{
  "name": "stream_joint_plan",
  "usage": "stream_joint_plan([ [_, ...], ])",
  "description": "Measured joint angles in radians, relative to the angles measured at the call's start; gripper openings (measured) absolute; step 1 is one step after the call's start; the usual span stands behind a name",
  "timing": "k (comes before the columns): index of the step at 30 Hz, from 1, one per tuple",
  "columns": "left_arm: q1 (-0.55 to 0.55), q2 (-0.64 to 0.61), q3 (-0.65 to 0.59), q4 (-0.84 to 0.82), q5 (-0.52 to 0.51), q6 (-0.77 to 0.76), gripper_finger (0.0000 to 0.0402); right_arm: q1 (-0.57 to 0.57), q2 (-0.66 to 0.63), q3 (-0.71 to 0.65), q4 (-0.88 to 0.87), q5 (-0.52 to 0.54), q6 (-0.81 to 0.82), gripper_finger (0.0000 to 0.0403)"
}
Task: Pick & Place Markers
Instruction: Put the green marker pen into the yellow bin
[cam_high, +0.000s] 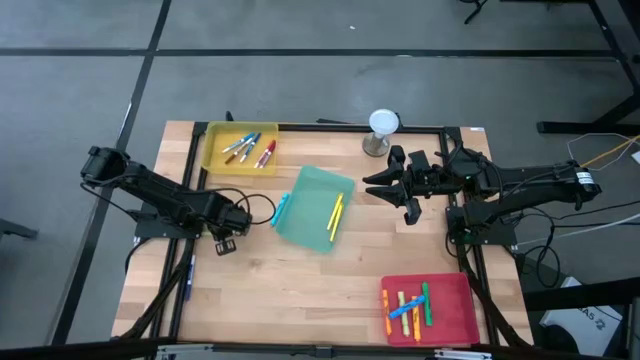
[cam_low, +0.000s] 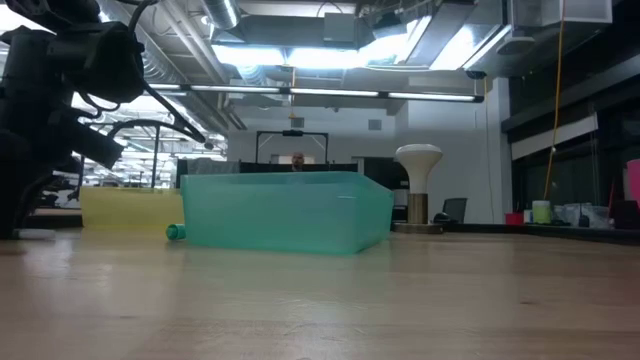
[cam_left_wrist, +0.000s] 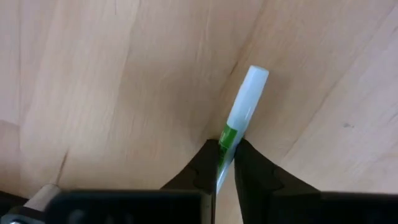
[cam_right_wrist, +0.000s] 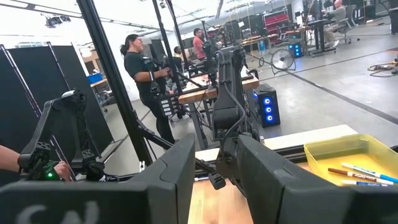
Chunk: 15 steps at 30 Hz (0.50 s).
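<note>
My left gripper (cam_high: 227, 238) stands over the wooden table's left part, pointing down, shut on a white-barrelled marker (cam_left_wrist: 245, 102) with a green band. A teal marker (cam_high: 280, 208) lies on the wood against the teal tray (cam_high: 305, 225), which holds two yellow markers (cam_high: 335, 215). Several markers lie in the yellow tray (cam_high: 215, 150) at the far left, and several more in the red tray (cam_high: 455, 300) at the near right. My right gripper (cam_right_wrist: 214, 171) hangs raised above the table's right part (cam_high: 392, 195), open, with nothing between its fingers. My left gripper pinches the marker at its green band (cam_left_wrist: 228, 138) between its two fingers (cam_left_wrist: 208, 163). The fingers come from above, pointing down, and lie across the marker. The white end (cam_left_wrist: 254, 81) sticks out past the fingers over the wood; whether it is clear of the table I cannot tell.
A white mushroom-shaped stand (cam_high: 383, 130) sits at the table's far edge. Bare wood (cam_high: 290, 300) lies between the teal tray and the near edge. People stand in the room beyond the table in the right wrist view.
</note>
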Motion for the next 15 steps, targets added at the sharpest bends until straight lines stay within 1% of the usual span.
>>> stream_joint_plan([
  [6,0.0,0.0,0.003,0.001,0.005,0.003,0.0028,0.0,0.0,0.0,0.0,0.0,0.0,0.0116],
  [11,0.003,0.006,0.042,-0.029,-0.026,0.003,0.0027,0.0,0.0,0.0,0.0,0.0,0.002,0.0116],
  [13,0.013,0.005,0.062,-0.017,-0.029,0.021,0.0025,0.0,0.0,0.0,0.0,0.0,0.002,0.0116],
  [15,0.023,0.004,0.074,-0.004,0.004,0.013,0.0015,0.0,0.0,0.0,0.0,0.0,0.002,0.0116],
])
